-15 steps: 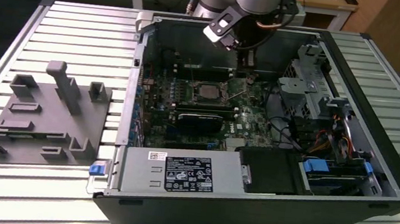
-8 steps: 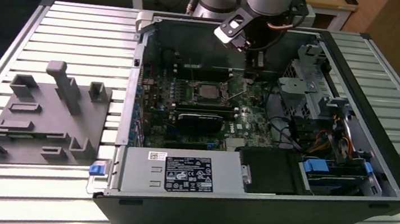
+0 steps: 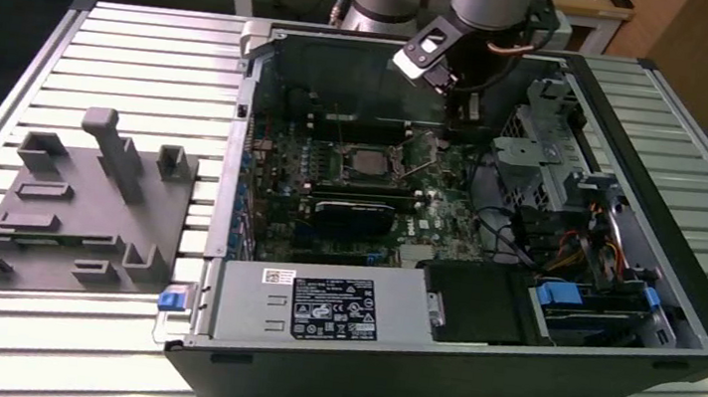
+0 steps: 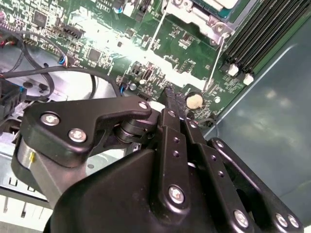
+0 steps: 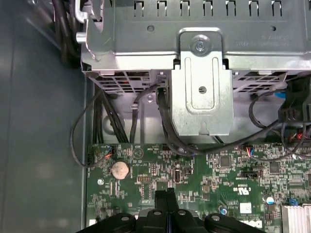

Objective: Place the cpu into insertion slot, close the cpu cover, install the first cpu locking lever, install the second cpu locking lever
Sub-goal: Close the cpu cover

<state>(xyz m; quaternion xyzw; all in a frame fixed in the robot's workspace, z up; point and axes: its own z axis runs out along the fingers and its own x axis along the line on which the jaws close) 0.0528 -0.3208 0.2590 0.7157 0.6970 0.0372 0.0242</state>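
Well, we see the end effector (image 5: 167,195) pinched narrow with nothing in it, low over the motherboard (image 5: 218,174), by its coin battery (image 5: 119,169). The cpu (image 3: 366,163) lies near the middle of the motherboard. We think it is light, stiff, smooth and easily hurt, so hold its sides.

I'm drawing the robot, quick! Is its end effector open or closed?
End effector: closed, holding nothing visible, over the motherboard near the coin battery.
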